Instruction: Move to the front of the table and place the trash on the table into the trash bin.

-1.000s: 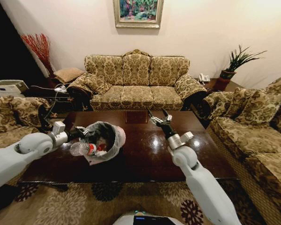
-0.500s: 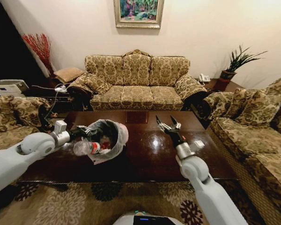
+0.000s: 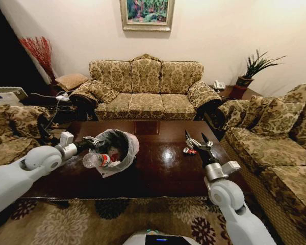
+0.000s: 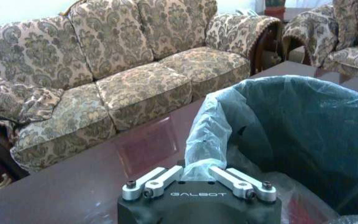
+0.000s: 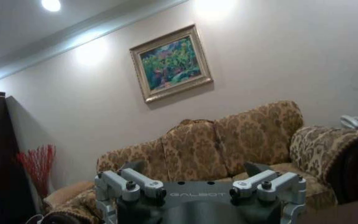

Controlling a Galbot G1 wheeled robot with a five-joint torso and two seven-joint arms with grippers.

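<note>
On the left half of the dark glossy table the trash bin is tipped, its grey-white liner gaping toward me. My left gripper is shut on the liner's rim. A clear red-labelled bottle lies at the bin's mouth, on the liner's lower lip. A small red-black wrapper rests on the table's right side. My right gripper hovers open just above and beside the wrapper, holding nothing. In the right wrist view the right gripper faces the sofa and wall.
Patterned sofas surround the table: one behind, one at the right, one at the left. A side table with a phone and plant stands back right. A floral rug lies before the table.
My right arm has swung right and back toward me, from over the table's middle to over the wrapper. The left gripper still holds the bin's liner.
</note>
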